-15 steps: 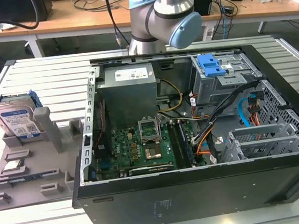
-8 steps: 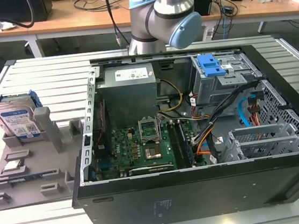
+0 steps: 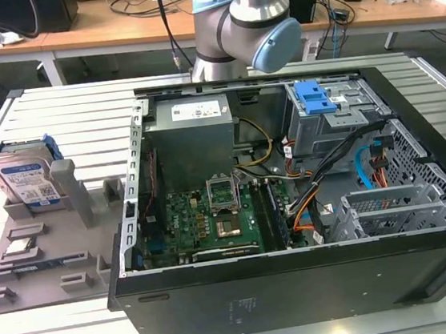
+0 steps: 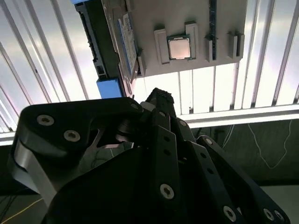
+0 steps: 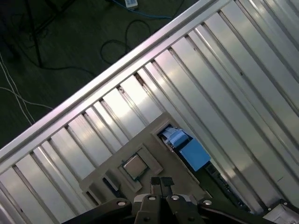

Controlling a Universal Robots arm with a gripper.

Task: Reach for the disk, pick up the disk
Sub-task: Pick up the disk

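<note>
Reaching the disk (image 3: 23, 178) is not yet complete, and no grasp is made. The disk sits untouched in the grey holder (image 3: 85, 231) on the slatted tabletop (image 3: 64, 112), at the exterior view's left, beside the open computer case (image 3: 301, 287). In the first wrist view the gripper (image 5: 161, 181) hangs over the holder, apart from the disk; its fingers stand narrow, almost together, holding nothing. Approach, grip and lift are judged outstanding. The disk stands upright, label face toward the exterior camera. Its long axis appears to slant from its seated lower end toward the frame's upper left.
</note>
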